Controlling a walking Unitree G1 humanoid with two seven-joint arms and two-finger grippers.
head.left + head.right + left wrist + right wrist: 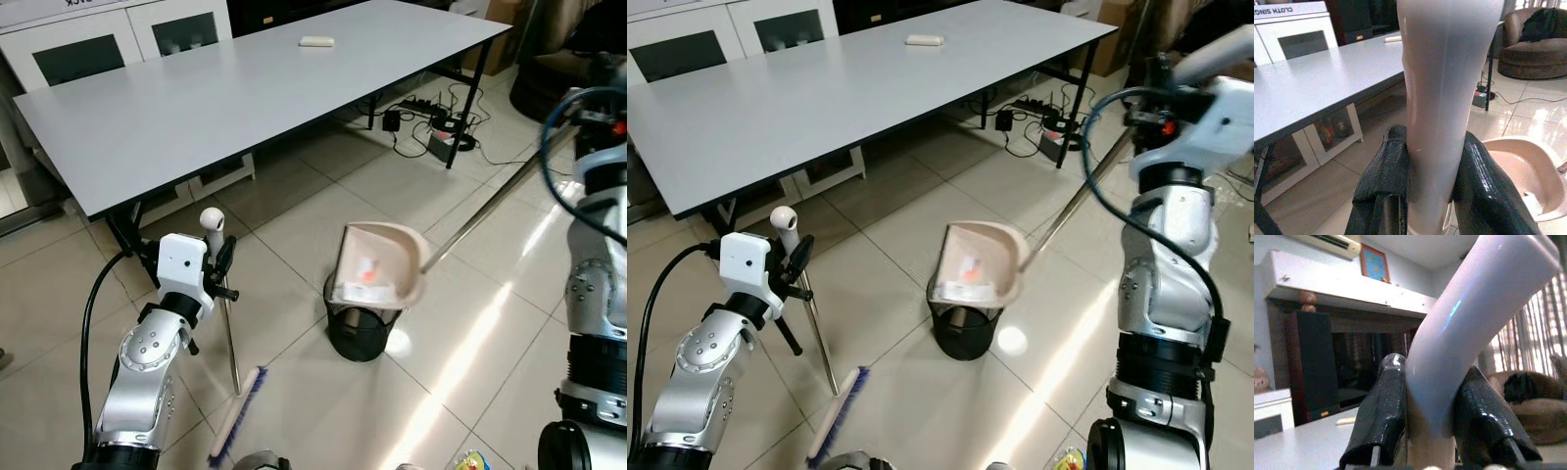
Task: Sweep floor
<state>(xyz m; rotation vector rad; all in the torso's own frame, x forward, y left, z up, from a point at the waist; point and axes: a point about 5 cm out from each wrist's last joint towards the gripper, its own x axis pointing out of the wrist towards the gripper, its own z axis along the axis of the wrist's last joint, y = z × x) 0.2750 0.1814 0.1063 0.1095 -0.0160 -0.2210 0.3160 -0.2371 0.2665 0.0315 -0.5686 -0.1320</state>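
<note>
My left gripper (223, 259) is shut on the pale grip of a broom (212, 219), seen close between the black fingers (1386, 166). The broom's metal shaft slants down to its blue-bristled head (238, 416) on the tiled floor. My right gripper (1432, 377) is shut on the curved pale handle of a long-handled dustpan (377, 264). The pan's thin pole (1078, 191) runs up to that arm. The pan hangs tilted over a black mesh bin (361, 331), with small red and white scraps inside it.
A long grey table (245, 98) with a small white object (315, 41) stands behind the bin, its legs near the broom. White cabinets (98, 44) line the back. A power strip and cables (431, 113) lie under the table's far end. A dark sofa (1537, 44) sits beyond.
</note>
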